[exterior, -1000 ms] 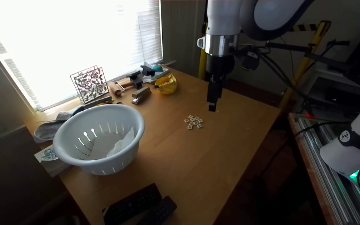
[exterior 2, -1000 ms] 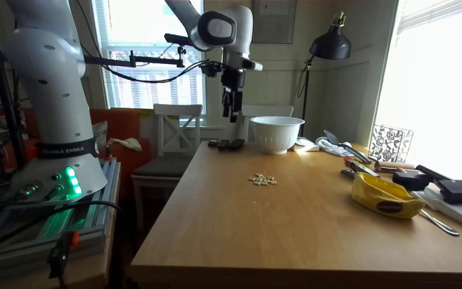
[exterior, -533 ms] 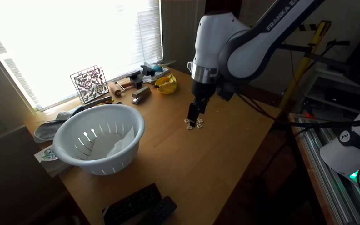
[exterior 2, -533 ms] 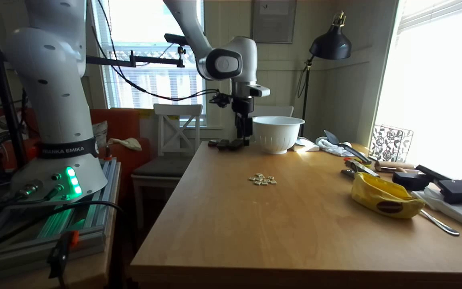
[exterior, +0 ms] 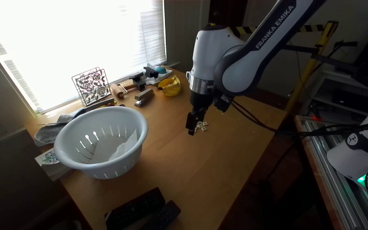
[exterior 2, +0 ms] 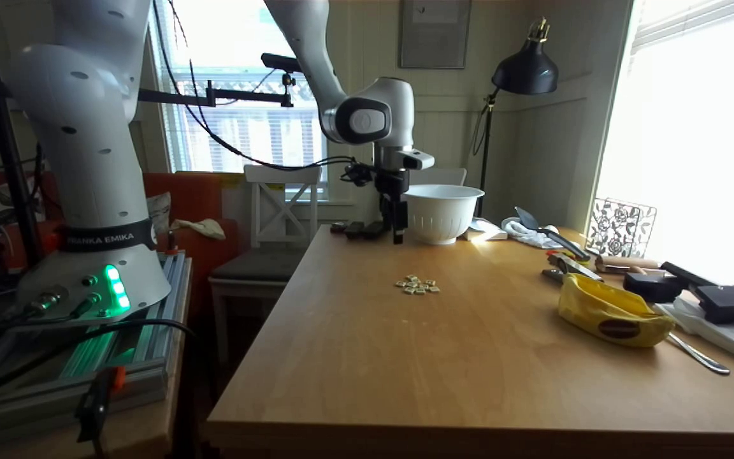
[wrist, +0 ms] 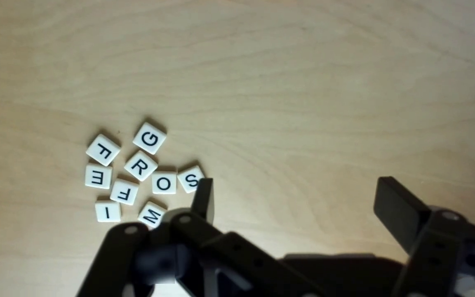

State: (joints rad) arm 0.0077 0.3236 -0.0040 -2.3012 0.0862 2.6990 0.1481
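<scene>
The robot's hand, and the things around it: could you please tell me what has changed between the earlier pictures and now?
The hand has come down toward the table and moved away from the robot's base. Nothing was visibly taken hold of or let go: in the wrist view it stands open and empty. The letter tiles, the white colander and the yellow pouch stayed where they were.

Wooden table [exterior 2: 469, 382]: letter tiles [wrist: 140, 166], white colander [exterior 2: 440, 220], yellow pouch [exterior 2: 596, 312].
</scene>
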